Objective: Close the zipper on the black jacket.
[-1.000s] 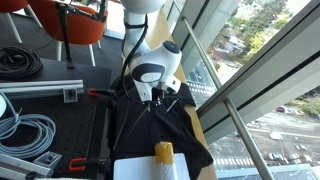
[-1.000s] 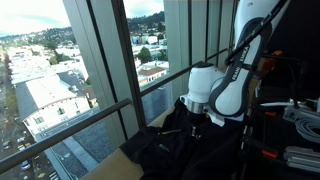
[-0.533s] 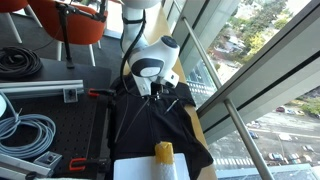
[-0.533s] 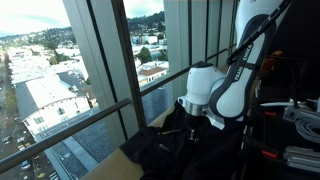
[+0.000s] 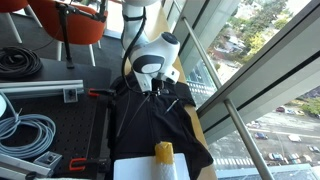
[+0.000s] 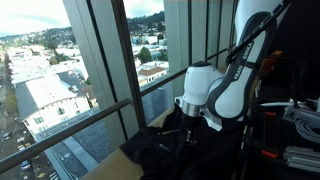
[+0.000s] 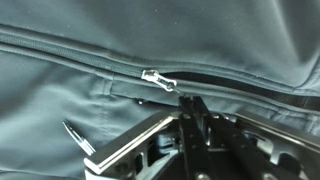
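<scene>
Hovering low over the black jacket [image 5: 150, 125] laid out flat, my pincer [image 7: 190, 106] looks pressed together just beside the pale pull [image 7: 156, 78] on the zipper [image 7: 245, 86], so I judge the closing under way, next needing a steady drag along the open stretch.

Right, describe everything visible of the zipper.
In the wrist view the zipper is a thin dark line across the black jacket, carrying a small silvery slider. Left of the slider it looks joined; right of it a dark gap shows. The hand sits at the slider; whether it grips it is unclear.
</scene>
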### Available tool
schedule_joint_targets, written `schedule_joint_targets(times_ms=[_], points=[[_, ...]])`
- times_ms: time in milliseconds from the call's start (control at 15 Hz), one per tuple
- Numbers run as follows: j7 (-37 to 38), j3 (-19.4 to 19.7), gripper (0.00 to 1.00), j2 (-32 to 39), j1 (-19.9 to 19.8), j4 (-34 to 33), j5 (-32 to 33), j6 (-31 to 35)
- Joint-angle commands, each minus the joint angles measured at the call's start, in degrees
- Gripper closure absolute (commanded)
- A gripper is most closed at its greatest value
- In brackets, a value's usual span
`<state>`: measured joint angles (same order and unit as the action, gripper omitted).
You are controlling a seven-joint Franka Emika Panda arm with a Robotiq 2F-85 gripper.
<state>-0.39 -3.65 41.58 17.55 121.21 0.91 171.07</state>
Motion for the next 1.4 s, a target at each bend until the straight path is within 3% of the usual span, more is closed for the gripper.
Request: schedule_joint_targets(times_ms=[0,1333], points=[[2.4,-0.9,0.98,-0.5,1.2,-1.1,0.5,-0.1],[5.7,-0.7,0.98,0.7,8.9,-4.8,1.0,-0.2]])
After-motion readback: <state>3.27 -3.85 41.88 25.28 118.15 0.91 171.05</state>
